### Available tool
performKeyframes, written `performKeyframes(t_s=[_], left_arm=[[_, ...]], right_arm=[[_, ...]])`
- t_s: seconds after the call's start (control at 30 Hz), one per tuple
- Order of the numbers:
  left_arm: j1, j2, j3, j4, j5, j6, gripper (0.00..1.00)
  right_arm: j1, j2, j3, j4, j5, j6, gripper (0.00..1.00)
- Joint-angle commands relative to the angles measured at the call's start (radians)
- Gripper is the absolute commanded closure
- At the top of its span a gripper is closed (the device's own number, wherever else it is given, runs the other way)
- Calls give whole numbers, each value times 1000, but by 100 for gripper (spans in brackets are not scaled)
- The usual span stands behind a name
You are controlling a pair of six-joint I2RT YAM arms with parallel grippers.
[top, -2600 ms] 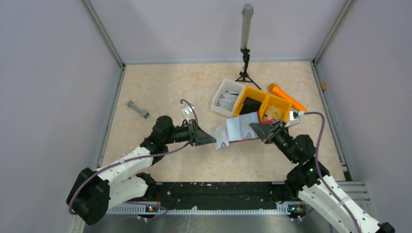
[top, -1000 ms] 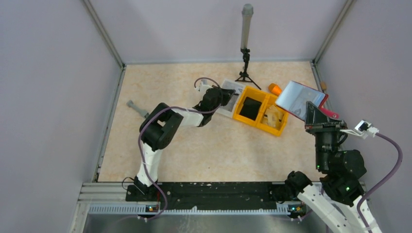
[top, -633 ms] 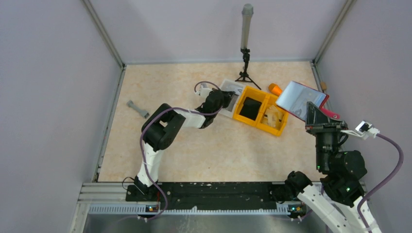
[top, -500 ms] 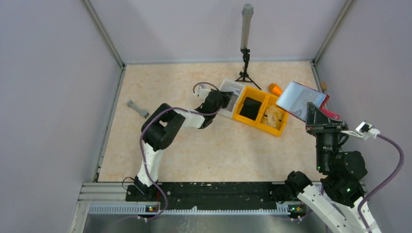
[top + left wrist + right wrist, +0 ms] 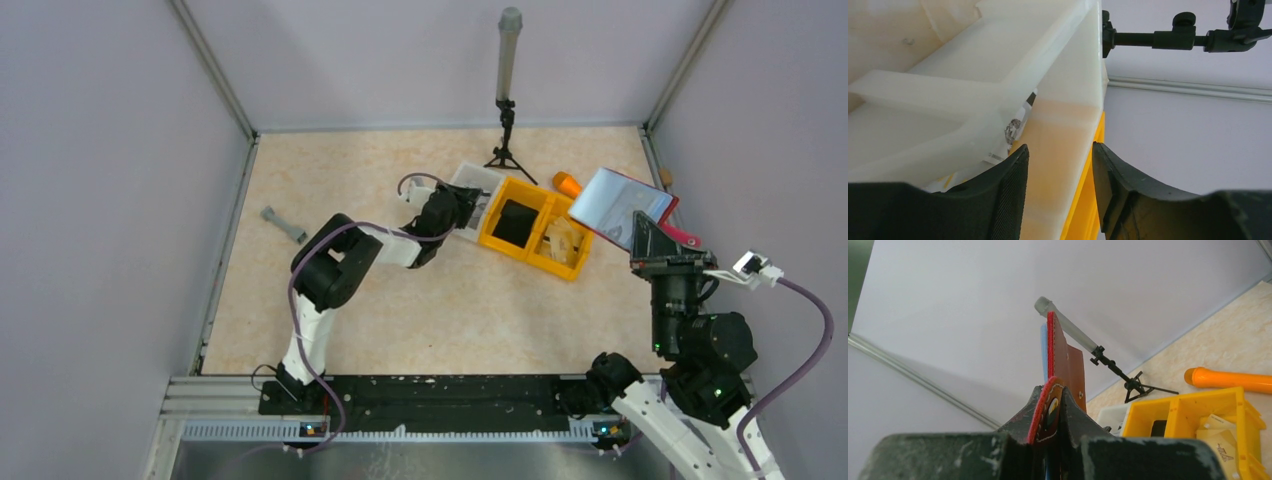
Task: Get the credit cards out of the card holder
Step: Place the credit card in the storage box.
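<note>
Two grippers: well apart in the top view.
Left gripper (image 5: 1058,155): jaws parted, nothing held (over the inside of the white tray (image 5: 1068,60), upper centre).
Right gripper (image 5: 1050,412): clamped on the card holder (image 5: 628,205), held up unfolded at the right edge, above the bench (image 5: 330,200).
</note>
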Motion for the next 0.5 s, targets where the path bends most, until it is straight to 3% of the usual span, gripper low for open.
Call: performKeyframes(t_s=[0.0, 0.27, 0.47], left_arm=[[0, -116, -84, 5, 8, 50, 47], [5, -395, -271, -37, 152, 280, 39], [13, -617, -359, -147, 425, 571, 14]], right_arm=[[-6, -2, 6, 17, -10, -6, 100], [-6, 43, -10, -29, -152, -11, 100], [-6, 52, -68, 0, -346, -5, 100]])
